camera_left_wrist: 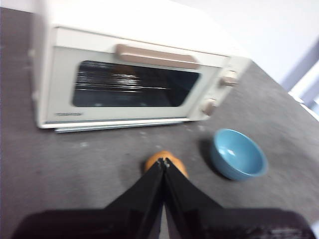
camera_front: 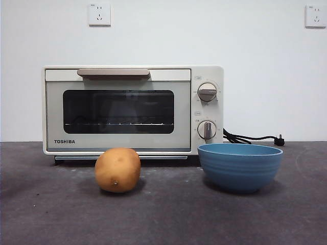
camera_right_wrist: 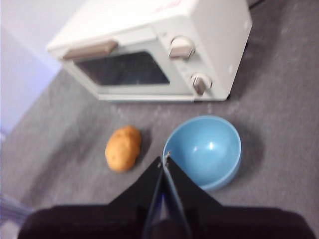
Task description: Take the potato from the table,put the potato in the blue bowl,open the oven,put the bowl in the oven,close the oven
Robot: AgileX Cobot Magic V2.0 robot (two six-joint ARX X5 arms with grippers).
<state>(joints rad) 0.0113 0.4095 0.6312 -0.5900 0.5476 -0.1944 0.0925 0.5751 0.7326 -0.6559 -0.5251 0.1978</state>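
The golden-brown potato (camera_front: 117, 170) lies on the dark grey table (camera_front: 168, 214) in front of the oven's left half. The empty blue bowl (camera_front: 239, 166) stands to its right. Behind both sits the cream TOSHIBA oven (camera_front: 133, 109), door closed, beige handle (camera_front: 113, 73) along the top. In the left wrist view my left gripper (camera_left_wrist: 164, 162) hovers shut above the table, its tips in line with the potato (camera_left_wrist: 152, 161), which is partly hidden behind them; the bowl (camera_left_wrist: 238, 160) lies off to one side. My right gripper (camera_right_wrist: 165, 160) is shut, high above the table, its tips in line with the bowl's (camera_right_wrist: 207, 149) rim in the right wrist view, with the potato (camera_right_wrist: 122, 148) beside it.
A black power cord with plug (camera_front: 253, 138) trails on the table to the right of the oven. Two wall sockets (camera_front: 99, 14) sit high on the white wall. Neither arm shows in the front view.
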